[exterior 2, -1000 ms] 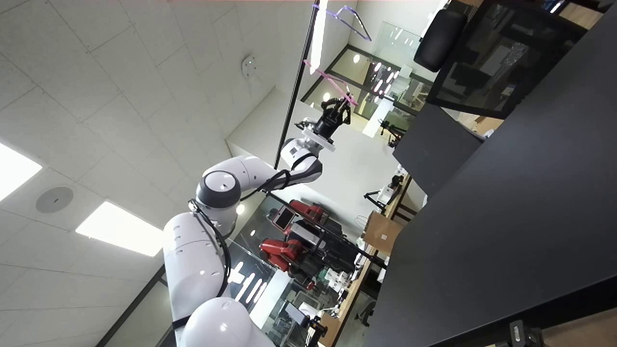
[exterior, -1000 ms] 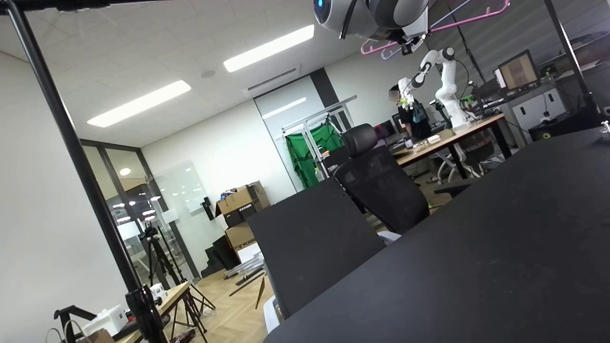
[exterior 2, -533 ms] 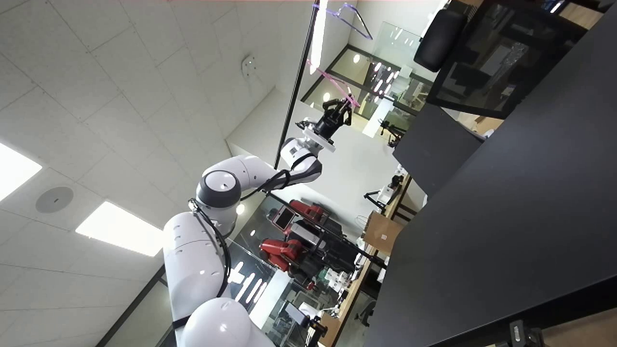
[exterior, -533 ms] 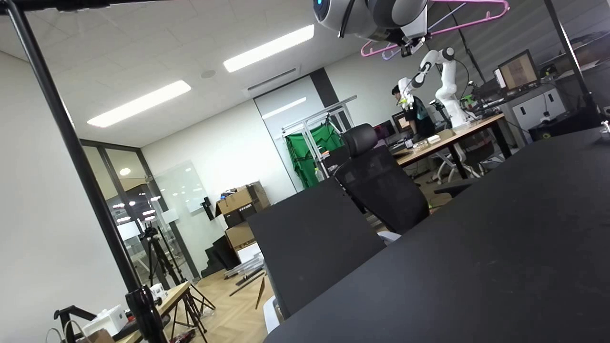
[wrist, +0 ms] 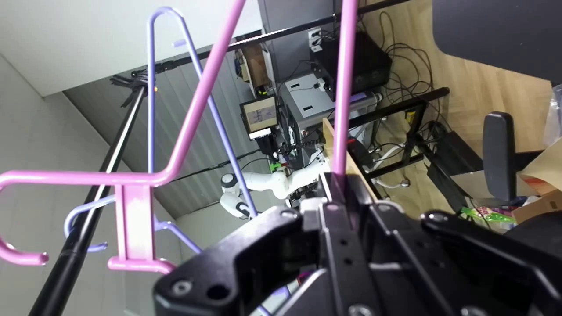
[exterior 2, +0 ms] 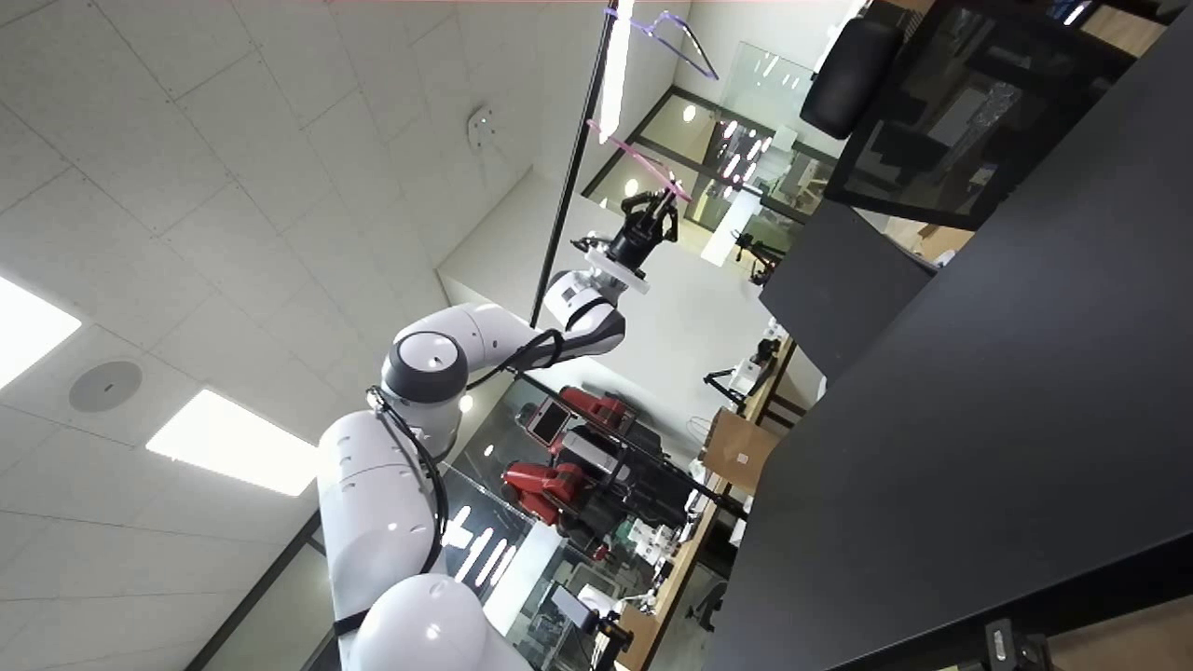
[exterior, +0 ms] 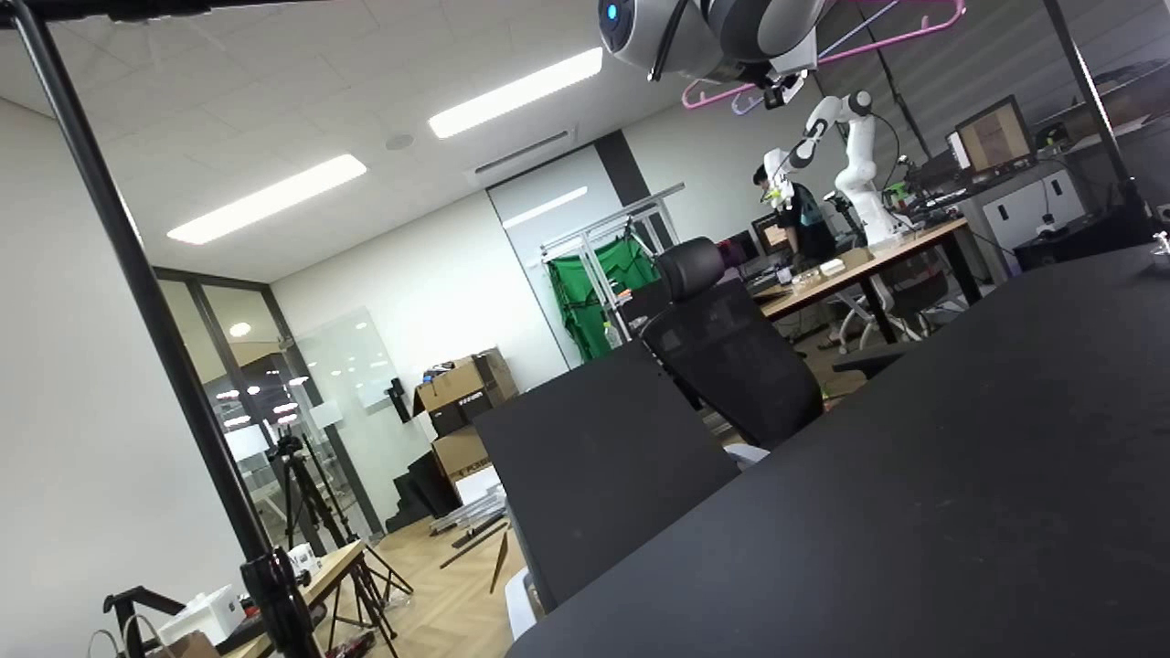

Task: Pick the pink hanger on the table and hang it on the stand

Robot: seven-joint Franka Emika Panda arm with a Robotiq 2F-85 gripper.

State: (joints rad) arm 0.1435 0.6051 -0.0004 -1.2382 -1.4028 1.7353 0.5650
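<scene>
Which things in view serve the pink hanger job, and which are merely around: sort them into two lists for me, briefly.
For the job:
pink hanger
gripper, shut on it
stand, a black pole
black table

Merely around:
purple hanger, hooked on the stand
office chair
cardboard boxes
green cloth
second white arm

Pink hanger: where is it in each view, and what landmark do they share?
In an exterior view: pink hanger, top, right of centre, partly hidden by the arm.
In an exterior view: pink hanger, upper middle, at the jaws.
In the wrist view: pink hanger from the left edge to past centre, gripped by the jaws.
Shared by all three: lavender hanger.
</scene>
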